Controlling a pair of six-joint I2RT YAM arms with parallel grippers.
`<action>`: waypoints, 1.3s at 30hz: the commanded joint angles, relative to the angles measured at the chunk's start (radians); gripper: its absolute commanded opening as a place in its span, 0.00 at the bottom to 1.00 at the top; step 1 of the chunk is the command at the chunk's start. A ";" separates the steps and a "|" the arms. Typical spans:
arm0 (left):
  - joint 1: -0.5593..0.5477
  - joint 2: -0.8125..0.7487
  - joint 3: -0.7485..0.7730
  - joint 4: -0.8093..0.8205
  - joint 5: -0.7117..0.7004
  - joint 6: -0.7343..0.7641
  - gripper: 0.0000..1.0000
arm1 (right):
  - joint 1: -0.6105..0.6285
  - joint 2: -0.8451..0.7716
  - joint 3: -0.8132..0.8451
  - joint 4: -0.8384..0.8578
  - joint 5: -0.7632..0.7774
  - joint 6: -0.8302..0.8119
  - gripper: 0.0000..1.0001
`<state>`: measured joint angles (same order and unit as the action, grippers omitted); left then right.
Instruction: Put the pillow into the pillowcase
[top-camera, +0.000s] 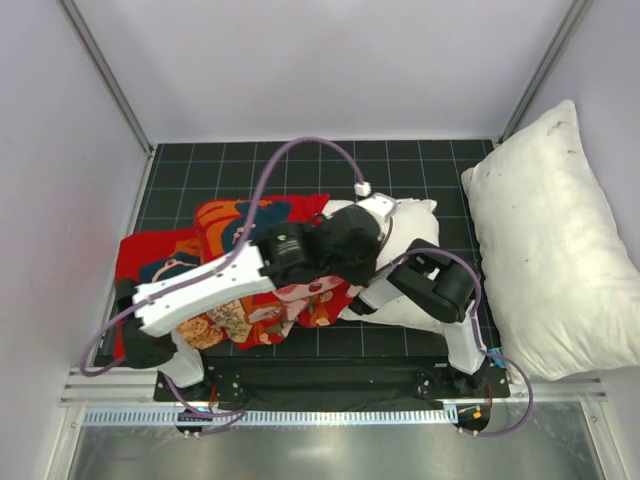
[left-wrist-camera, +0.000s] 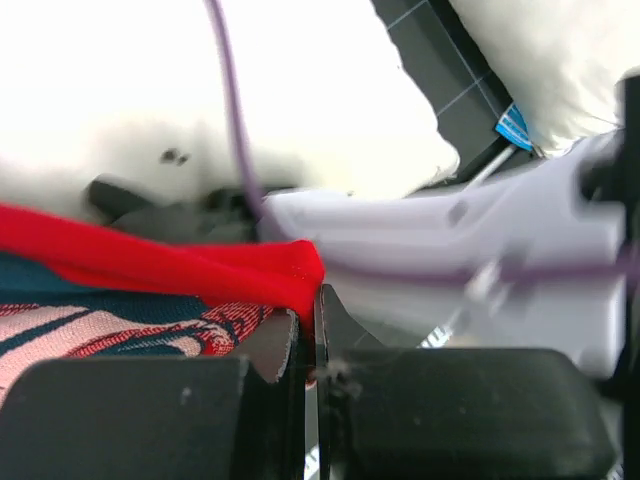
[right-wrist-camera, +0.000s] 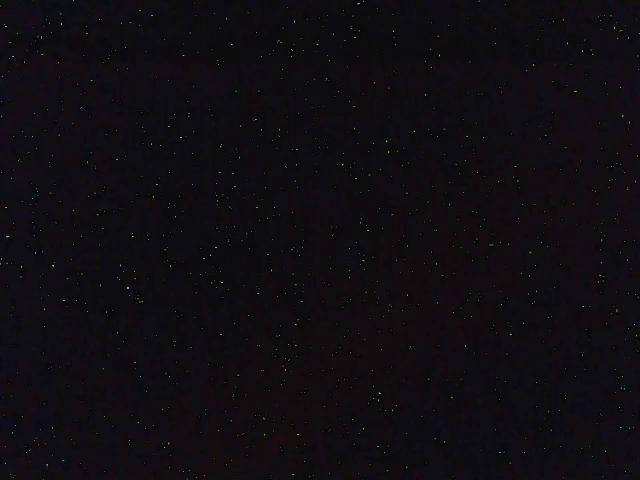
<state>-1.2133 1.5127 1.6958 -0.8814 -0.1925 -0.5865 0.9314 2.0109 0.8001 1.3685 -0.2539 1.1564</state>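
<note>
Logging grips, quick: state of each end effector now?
Left end effector: closed on the pillowcase edge.
Right end effector: closed; hidden, contents cannot be told.

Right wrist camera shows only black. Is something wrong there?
That view is black but for faint specks. From above, the right arm reaches in where the pillow meets the red pillowcase, so fabric probably covers its lens. Nothing else stands out.

We see the pillowcase (left-wrist-camera: 150, 265) as thin woven cloth, matt, with a printed face. The pillow (top-camera: 415, 220) is soft white matt fabric, and the larger pillow (top-camera: 550, 240) is the same but creased and slightly grubby. The left gripper (left-wrist-camera: 308, 330) looks like matt black plastic, faintly scuffed. The table mat (top-camera: 200, 165) is dull black, and the near rail (top-camera: 300, 415) is brushed metal.
</note>
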 joint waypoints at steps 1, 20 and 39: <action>-0.126 0.121 0.206 0.300 0.189 -0.001 0.00 | -0.042 0.098 0.017 0.030 0.019 0.082 0.04; 0.121 -0.399 -0.209 0.226 0.024 -0.030 0.00 | -0.212 -0.469 -0.151 -0.378 -0.079 -0.135 0.41; 0.136 -0.237 -0.325 0.389 0.111 -0.039 0.00 | -0.466 -1.222 0.105 -1.907 0.508 -0.532 0.96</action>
<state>-1.0790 1.1946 1.3731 -0.6346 -0.1509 -0.6216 0.5495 0.8326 0.8726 -0.2756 0.1368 0.7132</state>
